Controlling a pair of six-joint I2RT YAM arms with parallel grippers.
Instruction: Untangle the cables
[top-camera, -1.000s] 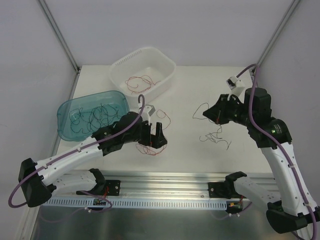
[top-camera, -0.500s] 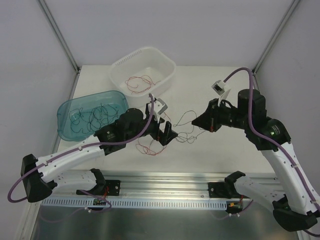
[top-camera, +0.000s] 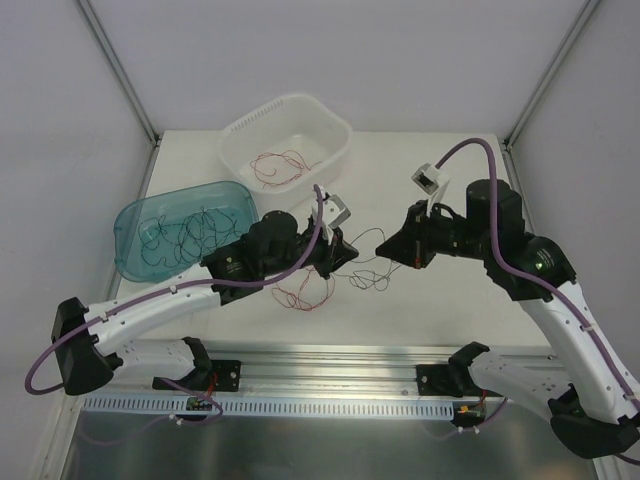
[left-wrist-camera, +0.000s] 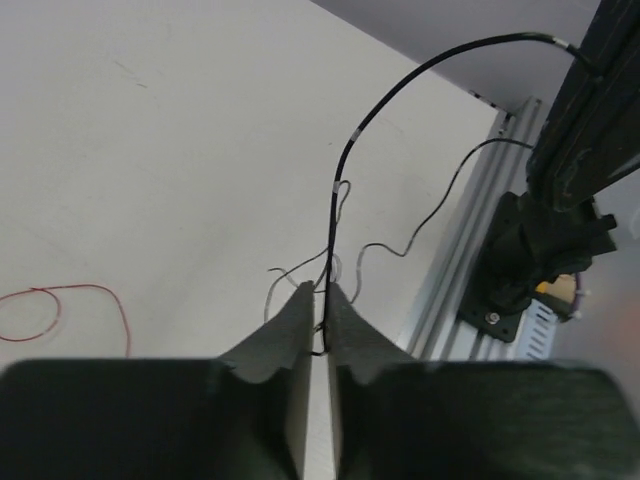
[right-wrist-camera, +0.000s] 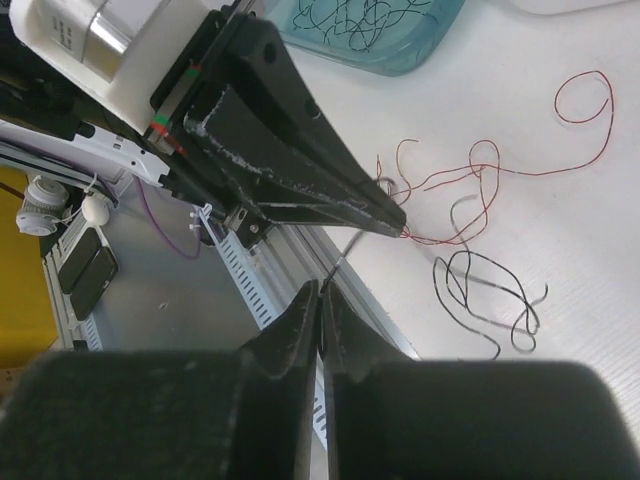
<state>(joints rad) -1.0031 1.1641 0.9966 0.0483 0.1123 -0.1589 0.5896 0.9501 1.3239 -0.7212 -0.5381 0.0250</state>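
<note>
Closing the gap: a second ago the claws sat well apart, now left claw (top-camera: 343, 251) and right claw (top-camera: 384, 246) nearly meet mid-worktop (top-camera: 430, 180). Left claw is pinched fully closed on the black cable (left-wrist-camera: 342, 160). Right claw is closed too, on the same cable's other end (strand blurred at its tips). Slack loops trail onto the worktop beside the red cable (top-camera: 303, 292). My read: this sets up a two-handed pull or handover of the black cable.
</note>
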